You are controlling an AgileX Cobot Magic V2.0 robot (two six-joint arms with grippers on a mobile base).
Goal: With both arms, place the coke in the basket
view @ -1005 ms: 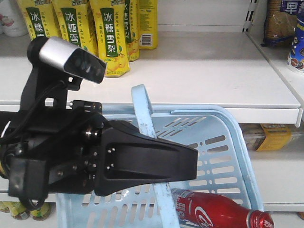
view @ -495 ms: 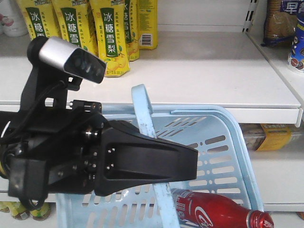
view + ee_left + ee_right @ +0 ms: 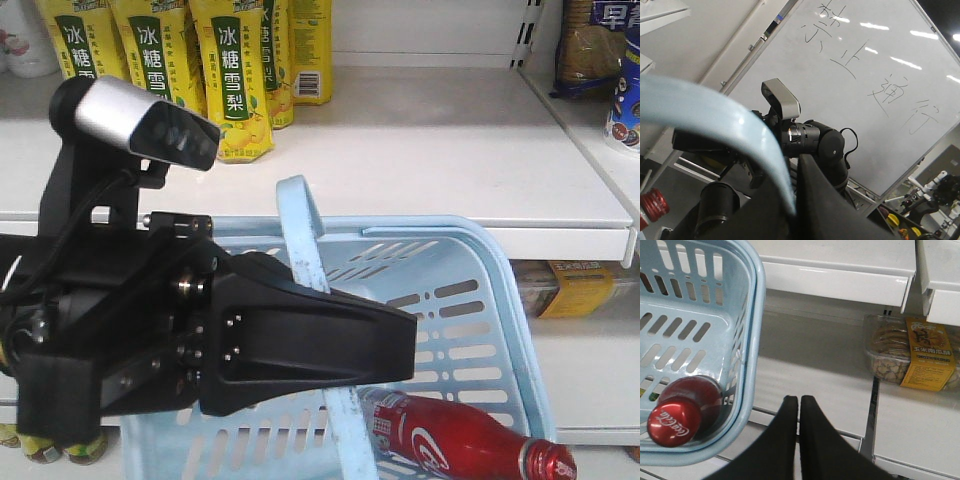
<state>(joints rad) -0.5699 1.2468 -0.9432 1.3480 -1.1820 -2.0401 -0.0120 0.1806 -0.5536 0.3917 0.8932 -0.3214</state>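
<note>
Already the coke (image 3: 450, 440) lies on its side inside the basket (image 3: 470, 300), in the lower corner.

Its long axis runs along the basket floor, red cap end toward the basket wall, at lower right in the front view; the right wrist view looks onto that cap. The left pincer (image 3: 330, 345) pinches the basket's flat blue handle (image 3: 305, 235), the strap passing between the black fingers. The right pincer (image 3: 799, 405) hangs outside the basket rim over a white shelf (image 3: 805, 375), its fingers pressed together and holding nothing. Yellow drink pouches (image 3: 235, 70) stand on the upper shelf.
</note>
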